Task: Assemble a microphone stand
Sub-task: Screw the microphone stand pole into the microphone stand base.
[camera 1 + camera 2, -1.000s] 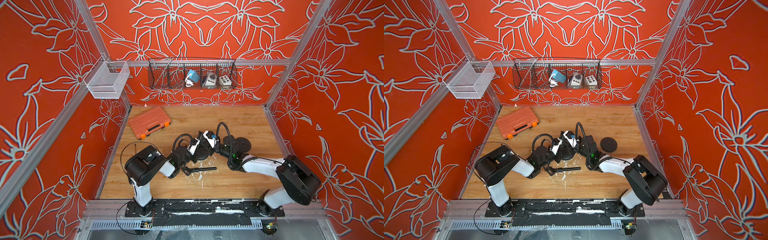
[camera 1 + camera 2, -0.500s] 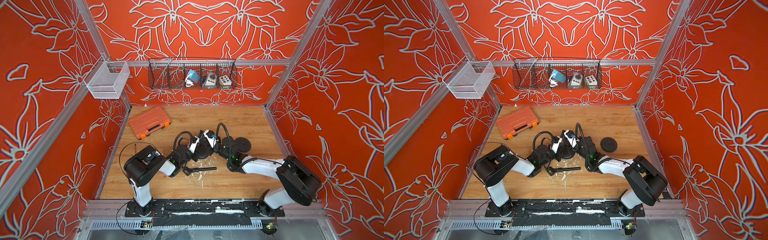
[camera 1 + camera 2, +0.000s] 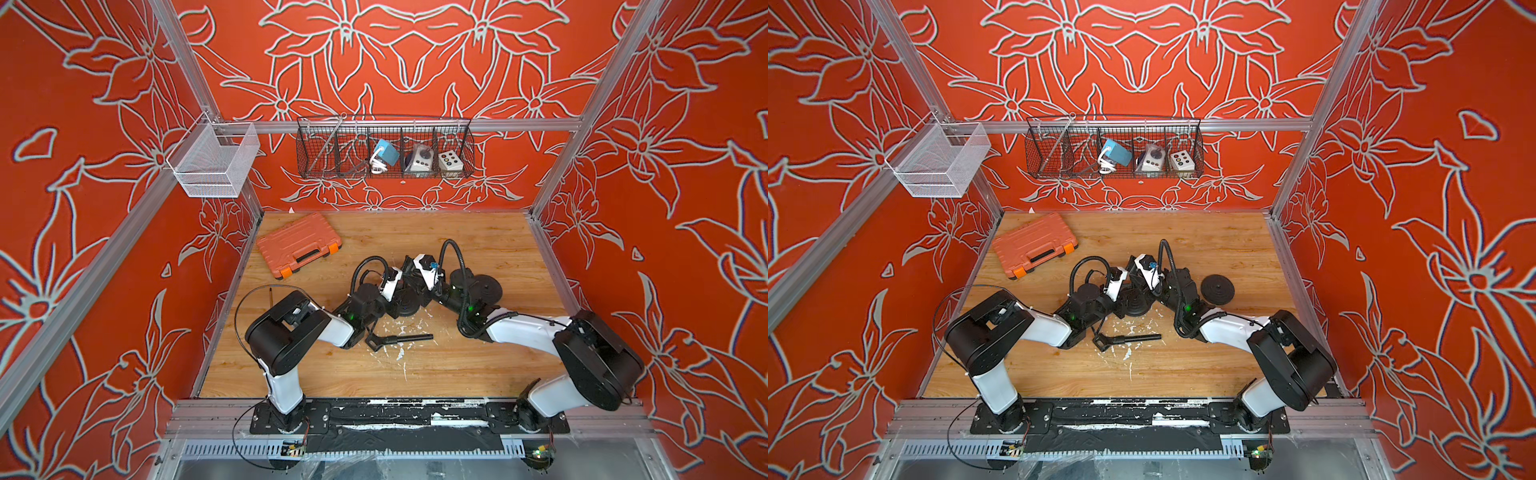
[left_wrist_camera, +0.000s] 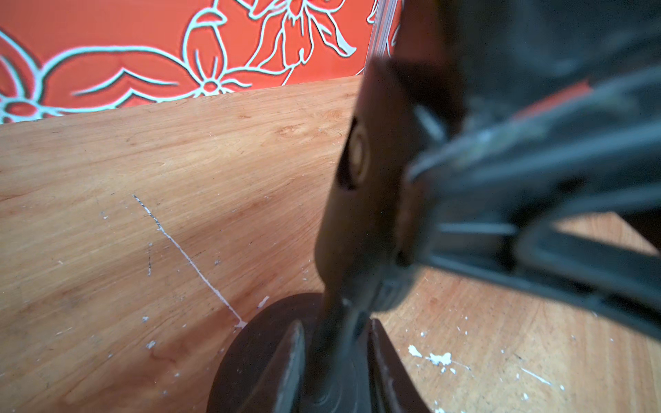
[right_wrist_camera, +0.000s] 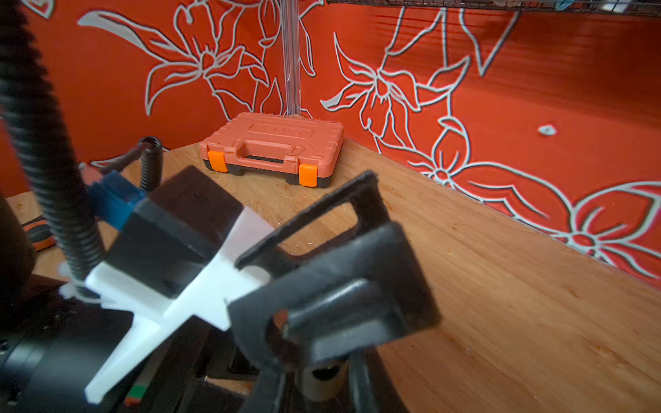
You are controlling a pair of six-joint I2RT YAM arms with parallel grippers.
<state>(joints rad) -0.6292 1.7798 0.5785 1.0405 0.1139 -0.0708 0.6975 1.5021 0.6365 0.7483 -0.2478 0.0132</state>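
Note:
A black round base (image 3: 405, 311) (image 3: 1136, 308) lies mid-table with a short dark pole (image 4: 357, 214) standing on it. My left gripper (image 3: 400, 300) (image 4: 336, 323) is low down, its fingers (image 4: 291, 361) part open on either side of the pole just above the base (image 4: 250, 350). My right gripper (image 3: 415, 290) (image 5: 318, 375) comes in from the other side and is shut on the pole's tan open top end (image 5: 322, 384). A black rod with a clip (image 3: 398, 339) (image 3: 1128, 339) lies loose in front of the arms. A second black disc (image 3: 484, 287) (image 3: 1217, 289) lies to the right.
An orange tool case (image 3: 298, 243) (image 5: 272, 150) sits at the back left. A wire basket (image 3: 384, 147) with small devices hangs on the back wall, and a white mesh basket (image 3: 214, 160) hangs on the left. White flecks dot the wooden table (image 3: 415, 374).
My left wrist has shifted slightly toward the back over the base. The right arm has also shifted slightly; the loose rod and the second disc have not moved.

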